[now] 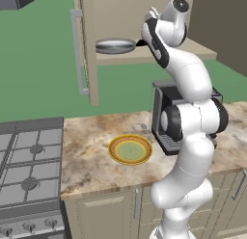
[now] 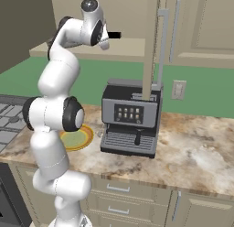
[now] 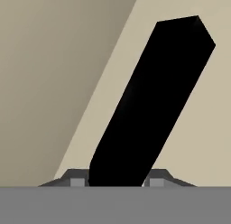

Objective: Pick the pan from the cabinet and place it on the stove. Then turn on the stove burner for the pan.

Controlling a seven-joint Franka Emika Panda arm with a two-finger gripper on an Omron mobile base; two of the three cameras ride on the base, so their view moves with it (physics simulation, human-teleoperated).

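Claw [image 3: 116, 182] fingers are straddling the pan's black handle [image 3: 151, 101] inside the cabinet [image 1: 89, 21], apparently pinching it for lifting out.

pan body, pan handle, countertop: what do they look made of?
The shallow round silvery-grey pan on the cabinet shelf looks like brushed metal: a dull grey sheen with a brighter rim. Its straight black handle looks like matte plastic or coated metal: flat black, no glint. The mottled beige-brown countertop looks like polished stone, judging by its veined marbling.
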